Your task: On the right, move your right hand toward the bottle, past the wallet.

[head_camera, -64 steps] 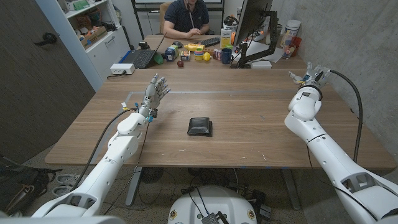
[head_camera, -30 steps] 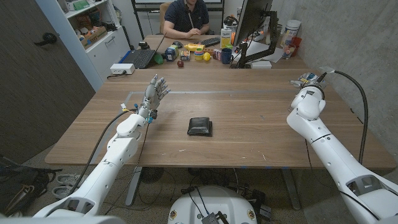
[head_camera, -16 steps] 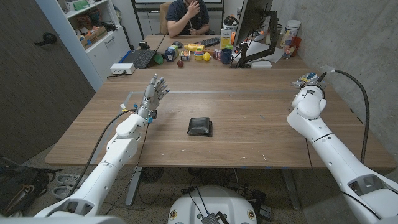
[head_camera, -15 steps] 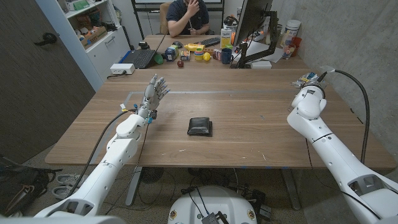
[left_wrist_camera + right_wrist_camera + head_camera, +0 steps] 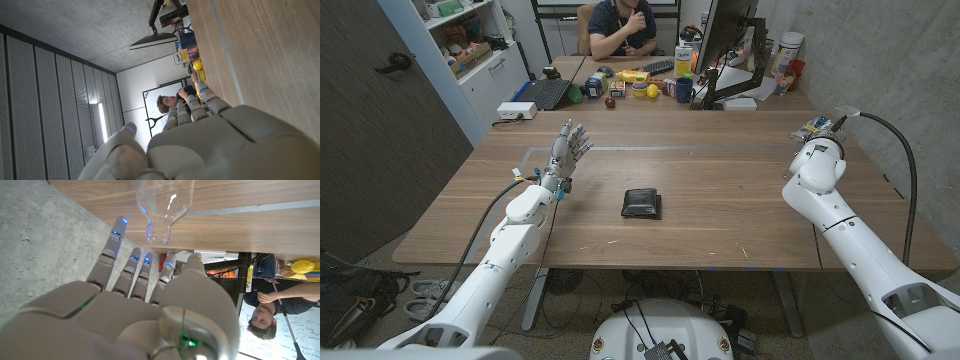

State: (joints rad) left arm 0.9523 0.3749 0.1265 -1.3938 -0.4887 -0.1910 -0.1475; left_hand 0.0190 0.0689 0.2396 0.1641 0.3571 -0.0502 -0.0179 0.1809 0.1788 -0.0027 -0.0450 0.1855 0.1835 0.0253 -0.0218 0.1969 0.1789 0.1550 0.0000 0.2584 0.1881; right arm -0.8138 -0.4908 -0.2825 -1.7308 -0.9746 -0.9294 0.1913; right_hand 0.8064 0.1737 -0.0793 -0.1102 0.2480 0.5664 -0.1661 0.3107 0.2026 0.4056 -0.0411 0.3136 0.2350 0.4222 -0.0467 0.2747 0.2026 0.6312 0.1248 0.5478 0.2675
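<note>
A black wallet (image 5: 641, 203) lies near the middle of the wooden table (image 5: 730, 190). My right hand (image 5: 822, 127) is at the table's far right, past the wallet and mostly hidden behind its own wrist. In the right wrist view, my right hand (image 5: 135, 305) is part open with its fingers (image 5: 112, 250) partly curled. A clear plastic bottle (image 5: 162, 202) sits just beyond the fingertips, its neck end toward them, and I see no contact. My left hand (image 5: 570, 147) stands on the left side of the table, open, fingers pointing forward, and holds nothing.
Behind my table stands a second table with a laptop (image 5: 542, 93), a monitor (image 5: 725, 40), a mug (image 5: 684, 90) and several small colourful items. A person (image 5: 625, 25) sits there. A grey wall runs close along the right edge. A black cable (image 5: 898, 150) arcs over my right arm.
My right hand, raised with its fingers showing two seconds ago, has sunk behind its wrist at the far right. Little has shifted in the last half second. The left hand is still.
</note>
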